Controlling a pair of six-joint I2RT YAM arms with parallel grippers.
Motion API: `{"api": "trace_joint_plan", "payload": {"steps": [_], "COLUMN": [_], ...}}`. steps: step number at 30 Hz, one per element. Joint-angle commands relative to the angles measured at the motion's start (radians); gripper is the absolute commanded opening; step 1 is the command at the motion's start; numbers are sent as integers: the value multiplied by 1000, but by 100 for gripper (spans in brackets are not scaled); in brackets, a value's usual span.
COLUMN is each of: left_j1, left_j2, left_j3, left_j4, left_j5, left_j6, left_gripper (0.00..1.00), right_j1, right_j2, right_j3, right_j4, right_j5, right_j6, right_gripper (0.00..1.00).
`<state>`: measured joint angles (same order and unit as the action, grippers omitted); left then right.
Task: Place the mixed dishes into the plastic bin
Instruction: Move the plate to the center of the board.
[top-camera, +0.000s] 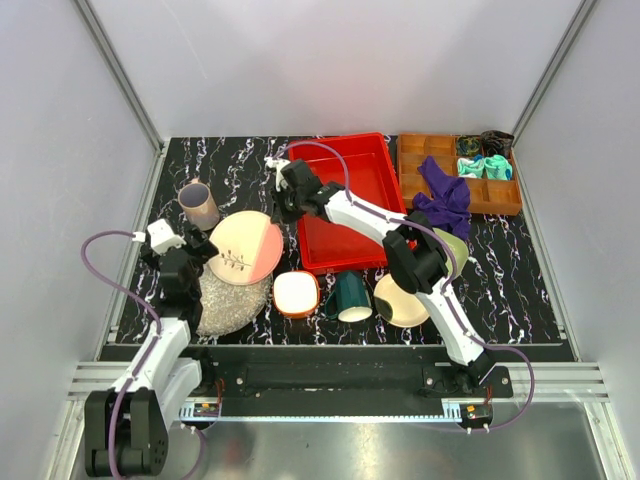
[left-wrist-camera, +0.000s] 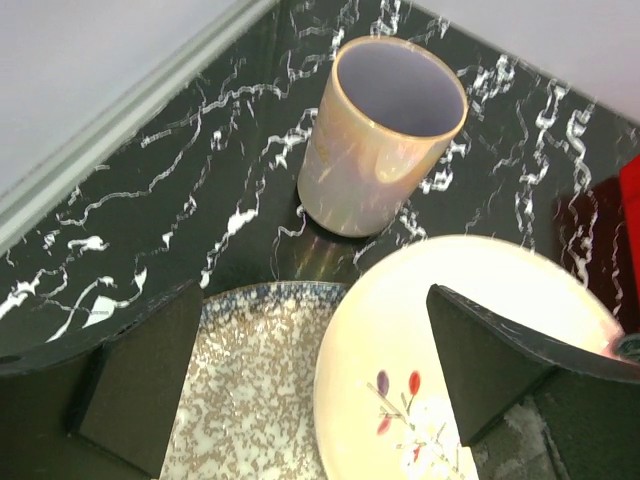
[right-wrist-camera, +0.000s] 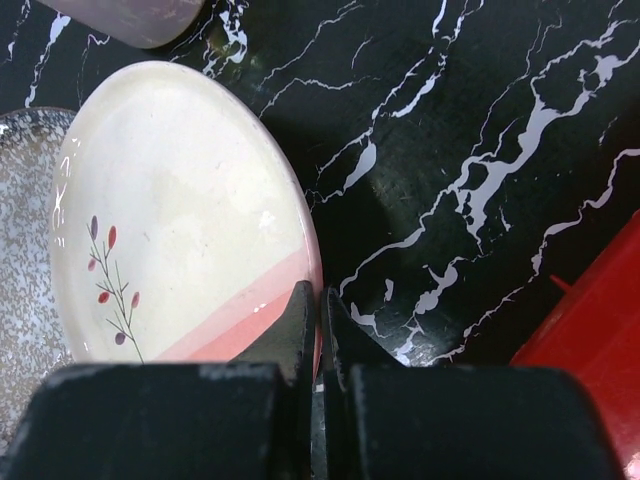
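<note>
My right gripper (top-camera: 278, 212) is shut on the right rim of the pink-cream plate (top-camera: 245, 247), and in the right wrist view its fingers (right-wrist-camera: 320, 300) pinch the pink edge of that plate (right-wrist-camera: 180, 200). The plate overlaps the big speckled grey plate (top-camera: 230, 305). My left gripper (top-camera: 203, 246) is open and empty, and in the left wrist view it (left-wrist-camera: 312, 300) hovers over both plates (left-wrist-camera: 250, 390). The mauve cup (left-wrist-camera: 380, 140) stands upright just beyond them. The red plastic bin (top-camera: 345, 200) sits at the back centre with nothing showing in it.
An orange-white bowl (top-camera: 296, 294), a dark green mug (top-camera: 350, 295) on its side and a pale yellow plate (top-camera: 400, 303) lie near the front. A light green bowl (top-camera: 457, 246) is half hidden behind the right arm. The brown tray (top-camera: 450, 165) holds teal cloths (top-camera: 485, 165), with a purple cloth (top-camera: 445, 200) at its edge.
</note>
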<state>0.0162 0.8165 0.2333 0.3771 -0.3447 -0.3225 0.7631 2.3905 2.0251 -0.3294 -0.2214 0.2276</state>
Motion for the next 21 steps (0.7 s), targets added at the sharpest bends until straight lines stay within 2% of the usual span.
{"api": "trace_joint_plan", "payload": {"steps": [1, 9, 21], "left_j1": [5, 5, 5], "left_j2": [55, 136, 139], "left_j3": [84, 123, 147], "left_j4": [-18, 6, -17], "left_j5": [59, 128, 139], "left_j6": [-10, -46, -24], "left_gripper": [99, 99, 99], "right_j1": [-11, -19, -57], "right_j2": [-2, 44, 130], "right_j3": [99, 179, 282], "right_j4": [35, 0, -25], "right_j5": [30, 54, 47], "right_j6": [-7, -20, -11], "right_gripper": [0, 0, 0]}}
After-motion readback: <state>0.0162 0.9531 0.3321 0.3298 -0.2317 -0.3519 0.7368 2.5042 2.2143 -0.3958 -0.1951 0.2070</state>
